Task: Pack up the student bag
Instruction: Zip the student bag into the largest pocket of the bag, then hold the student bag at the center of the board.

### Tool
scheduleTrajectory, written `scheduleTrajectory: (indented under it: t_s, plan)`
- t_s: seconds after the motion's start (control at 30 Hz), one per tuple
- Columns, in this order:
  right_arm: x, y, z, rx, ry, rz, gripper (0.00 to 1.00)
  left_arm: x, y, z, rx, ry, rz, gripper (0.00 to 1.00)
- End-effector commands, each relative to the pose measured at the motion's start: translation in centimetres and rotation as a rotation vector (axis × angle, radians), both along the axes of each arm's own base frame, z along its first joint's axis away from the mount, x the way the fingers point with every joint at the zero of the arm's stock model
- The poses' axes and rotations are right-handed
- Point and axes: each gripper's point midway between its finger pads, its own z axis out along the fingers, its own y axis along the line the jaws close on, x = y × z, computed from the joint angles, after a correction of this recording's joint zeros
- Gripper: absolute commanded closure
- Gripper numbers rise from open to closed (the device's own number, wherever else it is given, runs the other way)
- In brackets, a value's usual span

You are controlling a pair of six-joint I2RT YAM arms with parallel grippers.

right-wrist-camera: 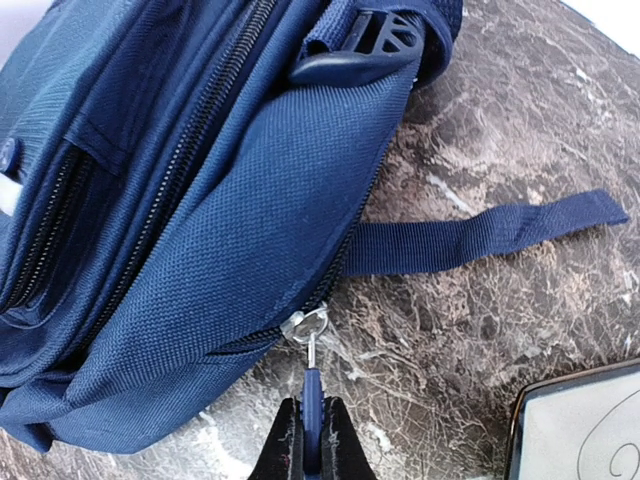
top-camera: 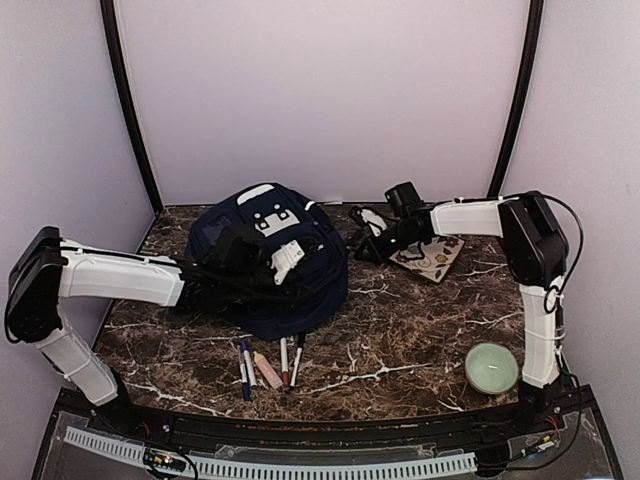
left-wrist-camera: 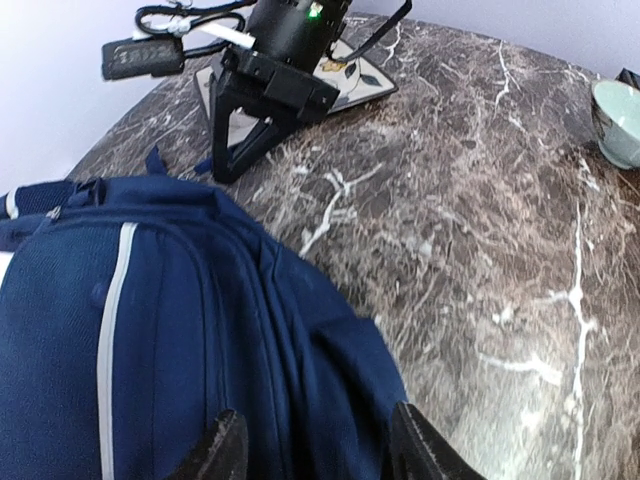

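Observation:
The student bag (top-camera: 265, 260), navy with white trim and a white patch, lies at the table's back left. My left gripper (top-camera: 298, 262) rests on top of it. In the left wrist view that gripper (left-wrist-camera: 315, 435) stands open, its two dark fingertips (left-wrist-camera: 225, 450) apart over a fold of the bag's fabric (left-wrist-camera: 150, 340). My right gripper (top-camera: 362, 248) reaches in from the right at the bag's edge. In the right wrist view it (right-wrist-camera: 312, 440) is shut on the blue zipper pull (right-wrist-camera: 313, 385), which hangs from the silver slider (right-wrist-camera: 305, 325) on the bag's side (right-wrist-camera: 200, 200).
Several pens and markers (top-camera: 270, 365) lie in front of the bag. A pale green bowl (top-camera: 492, 368) sits at the front right. A patterned flat tile (top-camera: 428, 255) lies under the right arm. A loose bag strap (right-wrist-camera: 480, 235) stretches across the marble.

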Motion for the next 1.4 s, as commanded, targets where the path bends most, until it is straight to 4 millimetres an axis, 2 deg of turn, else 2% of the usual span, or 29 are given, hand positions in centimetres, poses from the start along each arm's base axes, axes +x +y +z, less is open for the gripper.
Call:
scheduleTrajectory:
  t_s: [0.0,0.13,0.3,0.4,0.67,0.77,0.87,0.97,1.0,1.07,1.1,1.2,1.37]
  plan:
    - [1.1,-0.7,3.2,0.044,-0.063,-0.023,1.0,1.8,-4.3,1.0,-0.041,-0.013,-0.003,0.48]
    - [1.1,-0.5,3.7,0.058,-0.064,-0.02,1.0,3.4,-6.4,-0.2,0.03,-0.028,0.007,0.46]
    - [0.9,-0.5,3.8,0.064,-0.065,-0.018,1.0,5.4,-7.2,-1.5,0.093,-0.045,0.096,0.45]
    - [0.8,-0.5,3.7,0.066,-0.059,-0.017,1.0,6.2,-7.1,-2.5,0.125,-0.04,0.145,0.46]
    - [0.7,-0.3,3.3,0.074,-0.043,-0.015,1.0,7.7,-6.4,-3.5,0.203,-0.133,0.205,0.49]
    - [0.7,-0.3,3.2,0.077,-0.04,-0.015,1.0,8.5,-6.0,-4.3,0.264,-0.169,0.237,0.55]
    - [0.6,-0.3,3.2,0.08,-0.034,-0.015,1.0,9.4,-5.2,-4.4,0.318,-0.24,0.292,0.56]
    - [0.6,-0.3,3.2,0.08,-0.033,-0.016,1.0,10.0,-4.6,-4.5,0.355,-0.282,0.334,0.66]
    - [0.7,-0.2,3.2,0.08,-0.033,-0.016,1.0,10.2,-4.3,-4.4,0.365,-0.293,0.349,0.73]
    - [0.7,-0.2,3.2,0.079,-0.034,-0.017,1.0,10.4,-4.0,-4.4,0.379,-0.305,0.366,0.95]
    - [0.7,-0.3,3.1,0.077,-0.033,-0.018,1.0,10.4,-3.9,-4.4,0.386,-0.308,0.368,1.0]
    - [1.2,-0.4,2.7,0.065,-0.032,-0.037,1.0,10.2,-3.9,-3.5,0.377,-0.305,0.358,1.0]
    - [3.4,-1.1,1.7,0.02,-0.031,-0.092,1.0,8.2,-4.2,-2.0,0.283,-0.268,0.279,1.0]
